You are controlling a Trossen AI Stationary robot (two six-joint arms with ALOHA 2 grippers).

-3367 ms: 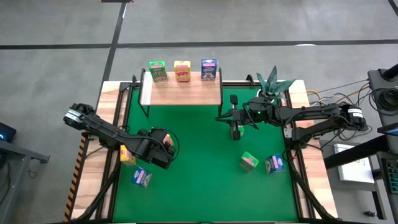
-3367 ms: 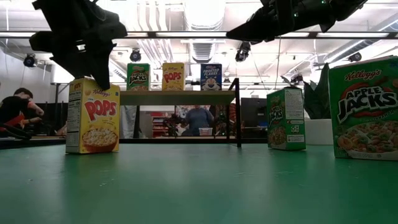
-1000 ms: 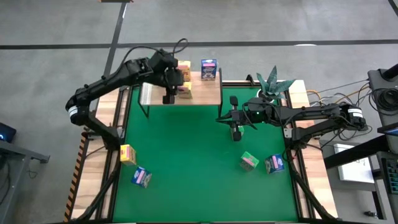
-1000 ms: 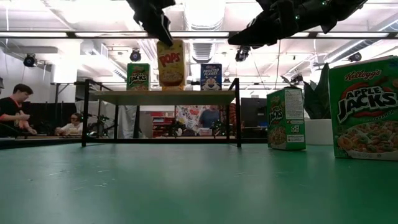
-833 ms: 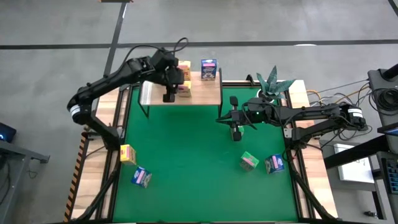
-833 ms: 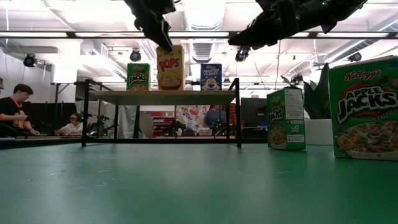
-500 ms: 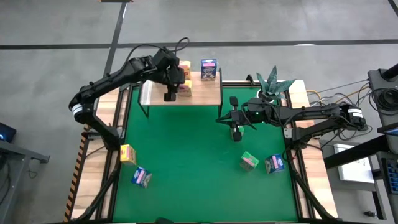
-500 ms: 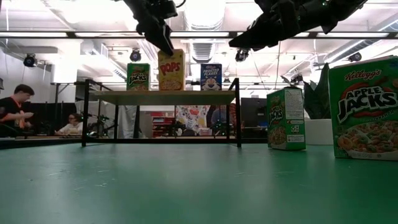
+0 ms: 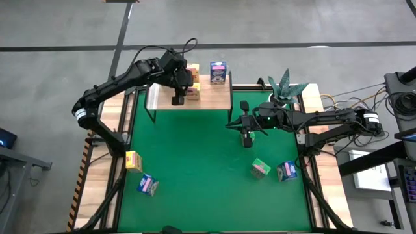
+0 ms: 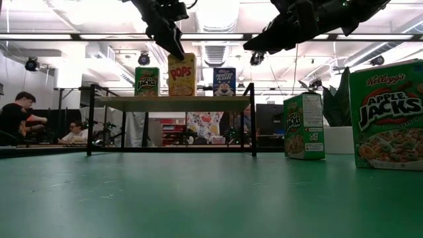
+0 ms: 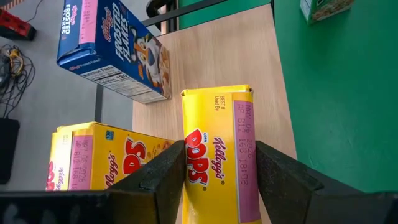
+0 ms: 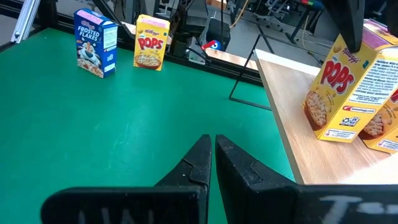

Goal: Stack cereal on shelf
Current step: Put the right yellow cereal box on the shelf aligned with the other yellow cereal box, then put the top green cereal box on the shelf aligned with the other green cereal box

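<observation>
The shelf (image 9: 208, 97), a pale plank on black legs, stands at the mat's far edge. On it I see a green cereal box (image 10: 147, 81), a yellow one (image 11: 106, 163) and a blue one (image 9: 219, 71). My left gripper (image 9: 178, 90) is over the plank, shut on a second yellow cereal box (image 11: 217, 155), in front of that row. My right gripper (image 9: 246, 138) hangs shut above the mat with nothing in it. My left gripper pinches the yellow box at its top end (image 11: 189, 163), one finger on each broad face. The fingers (image 12: 348, 25) come from above, slanting toward the right. The box stands tilted (image 12: 345, 93), its bottom down at the plank; whether it rests there I cannot tell.
On the green mat stand a yellow box (image 9: 133, 160) and a blue box (image 9: 148, 185) near left, and two more boxes (image 9: 260, 168) (image 9: 286, 171) near right. A small plant (image 9: 286, 86) stands at the shelf's right. Bare plank (image 11: 211, 62) shows in front of the row.
My left gripper has risen with the yellow box, still shut on it. The box has come up from over the mat to the level of the plank and has stayed still for the last half second.
</observation>
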